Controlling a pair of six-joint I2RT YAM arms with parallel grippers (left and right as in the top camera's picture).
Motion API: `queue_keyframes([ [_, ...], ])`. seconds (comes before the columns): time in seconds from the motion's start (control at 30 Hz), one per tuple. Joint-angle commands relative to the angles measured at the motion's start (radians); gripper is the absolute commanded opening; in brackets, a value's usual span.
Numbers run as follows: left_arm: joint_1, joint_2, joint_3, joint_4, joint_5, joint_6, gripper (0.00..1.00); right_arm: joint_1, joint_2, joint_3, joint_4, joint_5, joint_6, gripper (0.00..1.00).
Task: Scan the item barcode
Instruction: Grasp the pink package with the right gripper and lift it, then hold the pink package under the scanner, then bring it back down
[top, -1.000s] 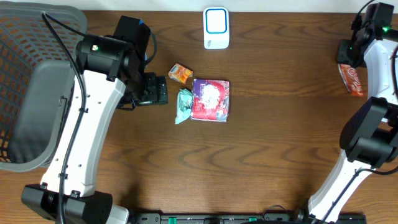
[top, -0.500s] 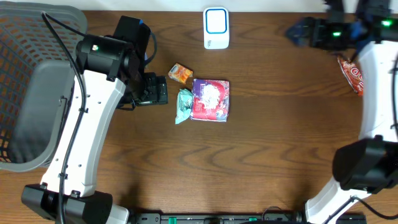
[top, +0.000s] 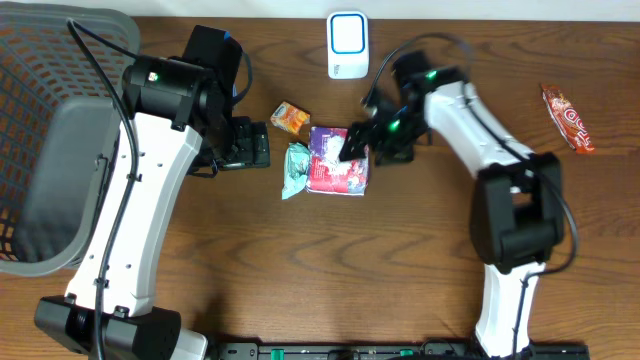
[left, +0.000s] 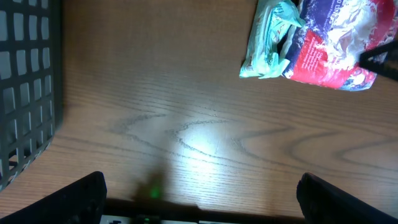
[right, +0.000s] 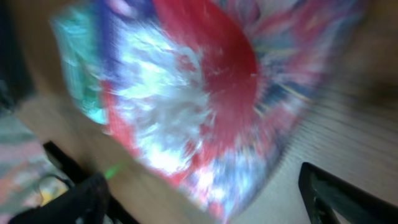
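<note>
While the right gripper (top: 357, 140) is hovering at the red-and-purple foil packet (top: 338, 165), its fingers (right: 74, 202) are standing apart, empty; pickup is probably beginning, requiring their closure.

Smooth wood-grain table (top: 300, 260) with a satin sheen under the light; crinkled, glossy red-and-blue film packet (top: 335, 165); creased teal film wrapper (top: 296, 170); matt grey plastic lattice basket (top: 40, 60); smooth white plastic scanner (top: 348, 45).
</note>
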Motion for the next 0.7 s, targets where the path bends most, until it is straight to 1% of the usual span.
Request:
queue_keyframes([
  [0.0,0.0,0.006,0.006,-0.002,-0.006,-0.001,0.98,0.031,0.036,-0.045,0.035,-0.013,0.069,0.51],
  [0.03,0.0,0.006,0.006,-0.002,-0.006,-0.001,0.98,0.032,0.043,-0.046,0.037,-0.011,0.077,0.25],
  [0.07,0.0,0.006,0.006,-0.002,-0.006,-0.001,0.98,0.032,0.044,-0.046,0.038,-0.01,0.082,0.08],
  [0.1,0.0,0.006,0.006,-0.002,-0.006,-0.001,0.98,0.032,0.043,-0.045,0.041,-0.001,0.09,0.01],
  [0.2,0.0,0.006,0.006,-0.002,-0.006,-0.001,0.98,0.024,0.021,-0.009,0.011,0.105,0.111,0.01],
  [0.27,0.0,0.006,0.006,-0.002,-0.006,-0.001,0.98,0.02,0.004,0.039,-0.042,0.221,0.111,0.01],
  [0.33,0.0,0.006,0.006,-0.002,-0.006,-0.001,0.98,0.019,-0.019,0.104,-0.11,0.375,0.115,0.01],
  [0.47,0.0,0.006,0.006,-0.002,-0.006,-0.001,0.98,0.037,-0.065,0.239,-0.243,0.749,0.169,0.01],
  [0.57,0.0,0.006,0.006,-0.002,-0.006,-0.001,0.98,0.059,-0.087,0.272,-0.297,0.978,0.215,0.01],
  [0.67,0.0,0.006,0.006,-0.002,-0.006,-0.001,0.98,0.09,-0.093,0.27,-0.353,1.191,0.309,0.01],
])
